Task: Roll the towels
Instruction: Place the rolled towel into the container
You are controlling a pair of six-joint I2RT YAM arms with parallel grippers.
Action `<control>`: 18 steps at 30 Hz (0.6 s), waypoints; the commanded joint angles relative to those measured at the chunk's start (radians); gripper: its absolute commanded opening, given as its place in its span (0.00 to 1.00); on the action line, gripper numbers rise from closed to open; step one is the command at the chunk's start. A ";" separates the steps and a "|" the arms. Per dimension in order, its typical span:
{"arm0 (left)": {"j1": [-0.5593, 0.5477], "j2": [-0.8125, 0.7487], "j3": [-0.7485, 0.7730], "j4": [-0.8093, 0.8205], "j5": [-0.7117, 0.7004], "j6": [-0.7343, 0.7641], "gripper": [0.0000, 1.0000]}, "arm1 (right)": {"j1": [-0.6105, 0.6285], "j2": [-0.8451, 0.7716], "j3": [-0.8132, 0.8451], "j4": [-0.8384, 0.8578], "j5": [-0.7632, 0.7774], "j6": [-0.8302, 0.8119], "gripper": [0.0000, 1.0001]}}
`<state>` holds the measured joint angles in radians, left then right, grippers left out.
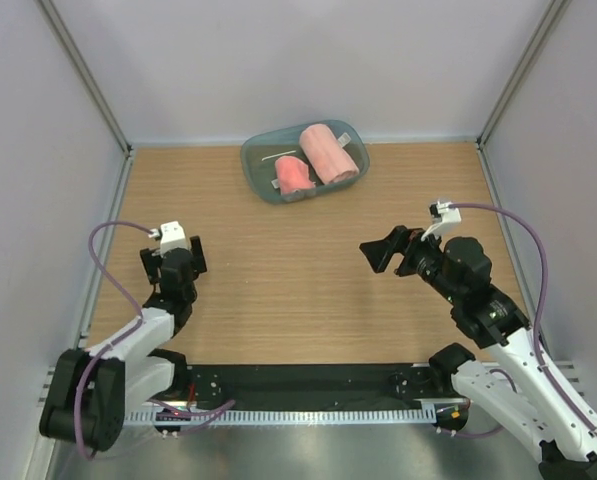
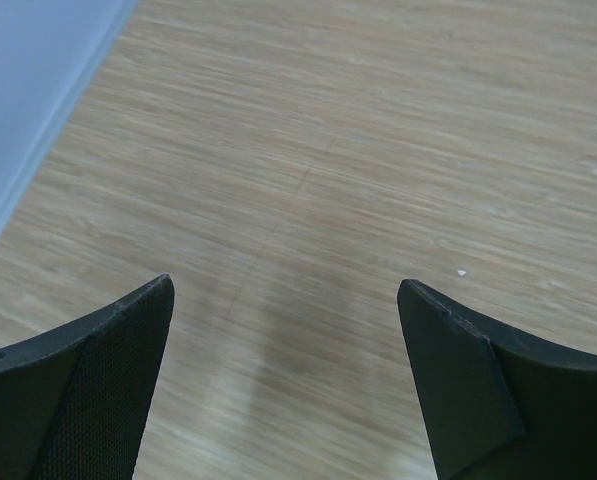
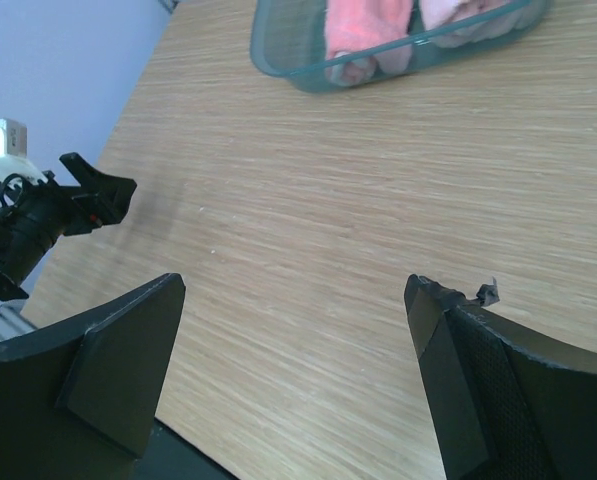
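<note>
Two salmon-pink towels lie rolled up inside a teal oval tub (image 1: 254, 165) at the back of the table: a larger roll (image 1: 329, 153) and a smaller, brighter one (image 1: 294, 176). In the right wrist view the tub (image 3: 278, 55) and a towel roll (image 3: 363, 25) show at the top edge. My left gripper (image 1: 184, 258) hovers over bare wood at the left, open with nothing between its fingers (image 2: 98, 370). My right gripper (image 1: 383, 250) is at the right, pointing left, also open and holding nothing.
Grey walls with metal posts enclose the wooden table (image 1: 298, 290) on three sides. A black strip and cable rail (image 1: 308, 385) run along the near edge between the arm bases. The left arm (image 3: 38, 215) appears in the right wrist view.
</note>
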<state>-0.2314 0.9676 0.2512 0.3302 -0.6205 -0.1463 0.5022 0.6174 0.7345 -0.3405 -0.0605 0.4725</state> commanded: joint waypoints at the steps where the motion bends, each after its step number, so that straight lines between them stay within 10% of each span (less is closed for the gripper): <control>1: 0.027 0.143 0.043 0.270 0.130 -0.024 0.93 | 0.002 -0.044 -0.038 0.026 0.146 0.009 1.00; 18: 0.127 0.525 0.040 0.723 0.280 0.050 0.82 | 0.001 -0.131 -0.142 0.084 0.334 -0.031 1.00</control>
<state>-0.1280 1.4582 0.3046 0.8795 -0.3801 -0.0750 0.5018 0.4782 0.6037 -0.3328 0.2455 0.4324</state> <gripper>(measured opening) 0.831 0.996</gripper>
